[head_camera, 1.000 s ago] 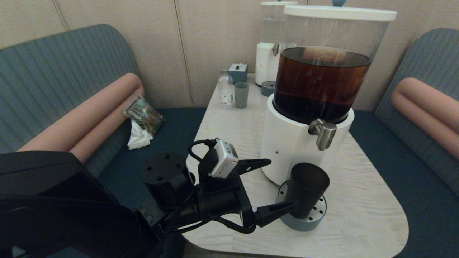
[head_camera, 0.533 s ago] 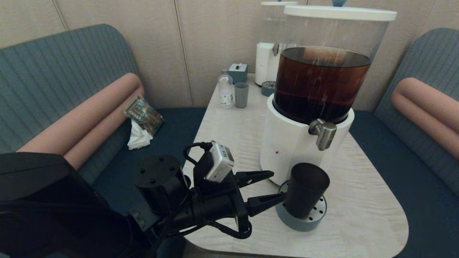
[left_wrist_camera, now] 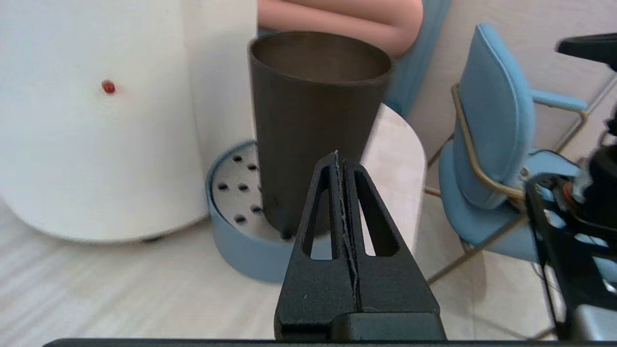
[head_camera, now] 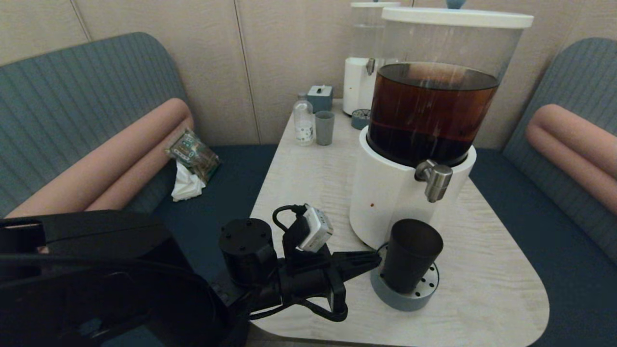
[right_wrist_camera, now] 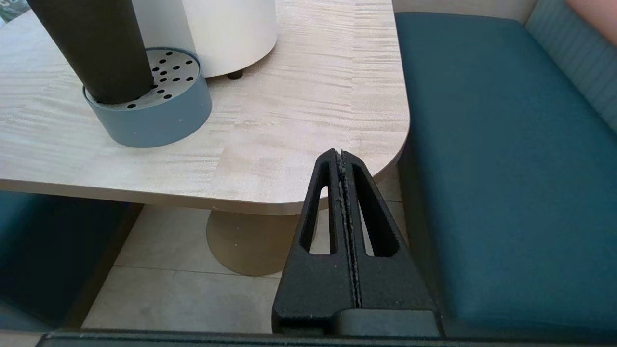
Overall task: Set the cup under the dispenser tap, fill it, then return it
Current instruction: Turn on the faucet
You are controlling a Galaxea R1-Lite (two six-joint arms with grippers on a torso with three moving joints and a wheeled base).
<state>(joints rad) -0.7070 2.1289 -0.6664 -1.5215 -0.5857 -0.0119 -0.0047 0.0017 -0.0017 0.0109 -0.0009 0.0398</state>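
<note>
One cup (head_camera: 410, 255) sits on the drip tray (head_camera: 414, 299) under the dispenser tap (head_camera: 435, 179), ready to fill. Left gripper (head_camera: 371, 262), beside it, has jaws pressed together, holding nothing.

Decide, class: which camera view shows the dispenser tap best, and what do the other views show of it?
The head view: the dispenser tap shows whole, its steel spout pointing down above the cup. The left wrist view shows only the dispenser's white base beside the cup; the right wrist view shows the base's bottom. Neither shows the tap.

head overhead, wrists low, sharing cup (head_camera: 412, 255)
</note>
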